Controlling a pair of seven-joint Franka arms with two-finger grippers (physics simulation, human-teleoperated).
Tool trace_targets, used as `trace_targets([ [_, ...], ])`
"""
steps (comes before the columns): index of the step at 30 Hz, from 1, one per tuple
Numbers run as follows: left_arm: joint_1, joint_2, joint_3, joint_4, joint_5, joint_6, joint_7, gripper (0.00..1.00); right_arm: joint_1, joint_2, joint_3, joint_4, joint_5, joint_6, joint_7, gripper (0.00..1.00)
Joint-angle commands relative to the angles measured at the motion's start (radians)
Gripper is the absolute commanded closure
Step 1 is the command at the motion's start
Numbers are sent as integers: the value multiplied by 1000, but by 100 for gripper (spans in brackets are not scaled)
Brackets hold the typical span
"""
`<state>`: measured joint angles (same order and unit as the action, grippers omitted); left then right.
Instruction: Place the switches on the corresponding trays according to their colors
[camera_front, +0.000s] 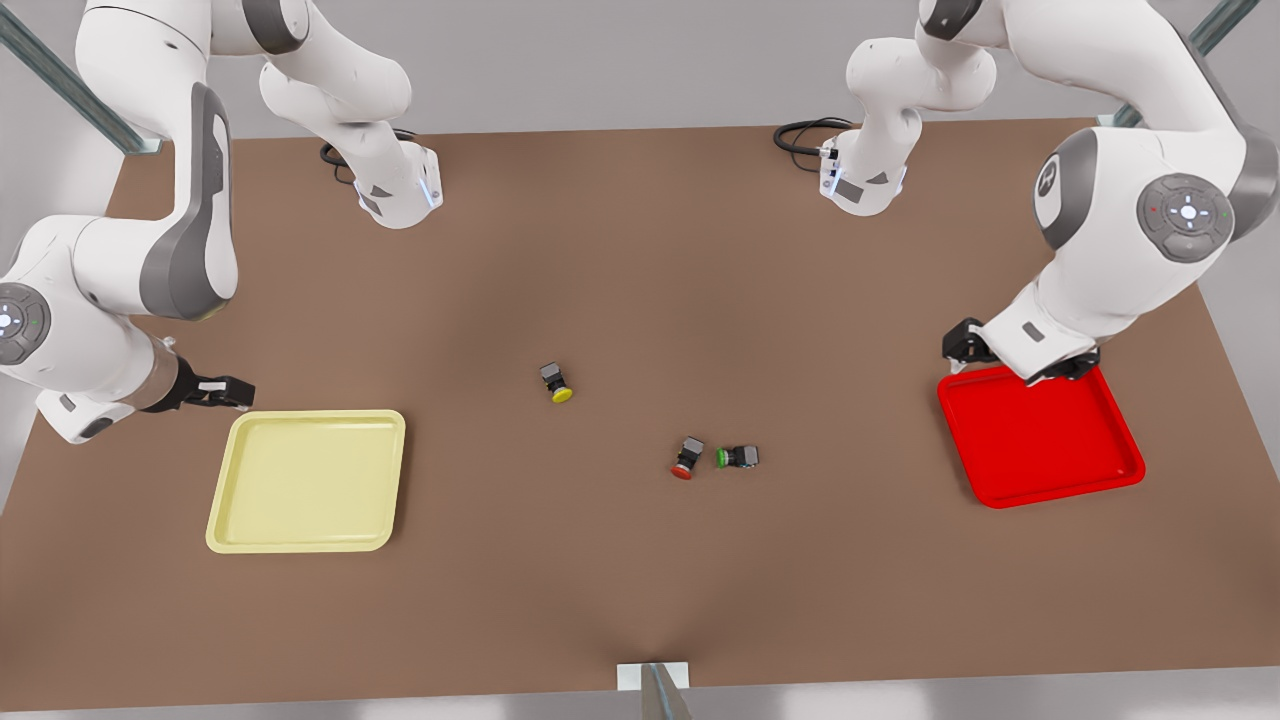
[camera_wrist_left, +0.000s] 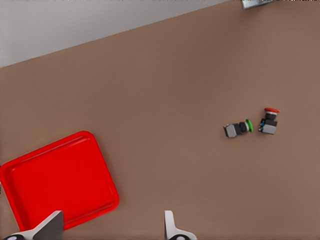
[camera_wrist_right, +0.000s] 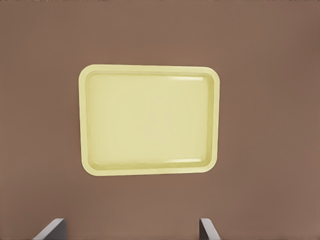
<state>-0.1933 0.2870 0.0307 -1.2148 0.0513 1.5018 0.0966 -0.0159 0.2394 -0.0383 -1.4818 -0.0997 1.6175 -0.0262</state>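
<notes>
- Three switches lay loose at mid-table in the front view: the yellow-capped switch (camera_front: 556, 383) alone, and toward the front view's right the red-capped switch (camera_front: 687, 458) just beside a green-capped switch (camera_front: 737, 457). The pale yellow tray (camera_front: 232, 500) sat at the front view's left and the red tray (camera_front: 1120, 470) at its right, both bare, so no sorting looked done. The right gripper (camera_front: 235, 390) hung by the yellow tray's far corner, and the left gripper (camera_front: 1010, 360) was over the red tray's far edge; each arm seemingly was stationed at the tray it would serve.
- From the left wrist view, the left gripper (camera_wrist_left: 112, 225) pointed down at the brown table (camera_wrist_left: 165, 100) with its fingers (camera_wrist_left: 50, 225) spread apart and holding nothing. The red tray (camera_wrist_left: 100, 165) lay partly beneath it, well apart from the red-capped switch (camera_wrist_left: 270, 120), which lay on its side next to the green-capped switch (camera_wrist_left: 237, 128), the green cap nearly touching the red one's body. That crowding could make a clean pick of the red one awkward.
- From the right wrist view, the right gripper (camera_wrist_right: 131, 230) hovered with fingertips (camera_wrist_right: 52, 227) set wide and empty, looking straight down on the yellow tray (camera_wrist_right: 82, 125), which lay flat and ready to receive its switch.
</notes>
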Motion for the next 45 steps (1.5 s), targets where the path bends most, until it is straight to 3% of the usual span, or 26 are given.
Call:
trace_targets([
  [1,0,1,0,0,2,0,0,0,-1,1,0,0,0,-2,0,0],
  [4,-6,29,-11,0,-2,2,3,0,11,-2,3,2,0,-13,9,0],
  [8,-21,210,-221,1,-2,38,-2,0,17,1,167,-9,0,-45,160,0],
  [12,-152,380,-224,-8,-7,251,-133,0,21,18,293,-38,41,-31,167,0],
  [18,-245,518,-221,-11,4,469,-209,0,200,121,307,-5,28,36,327,0],
  [22,-285,581,-215,-14,58,563,-248,0,327,182,365,-12,31,151,428,0],
  [25,-291,607,-215,-15,142,594,-261,0,370,179,365,-103,31,268,434,0],
  [27,-291,618,-213,-18,162,612,-261,0,373,198,365,-179,28,384,434,0],
  [32,-298,635,-213,-31,159,635,-273,0,367,202,360,-265,14,401,434,0],
  [34,-298,641,-213,-31,159,637,-273,12,372,239,360,-294,14,463,433,4],
  [37,-299,646,-213,-31,153,647,-275,21,364,252,357,-376,12,550,404,4],
  [38,-304,646,-213,-31,151,649,-281,21,358,238,357,-419,12,561,347,4],
  [40,-307,650,-213,-31,151,652,-285,19,356,190,359,-574,11,766,333,4],
  [45,-305,664,-213,-31,153,660,-285,19,363,212,354,-607,-44,907,302,4],
])
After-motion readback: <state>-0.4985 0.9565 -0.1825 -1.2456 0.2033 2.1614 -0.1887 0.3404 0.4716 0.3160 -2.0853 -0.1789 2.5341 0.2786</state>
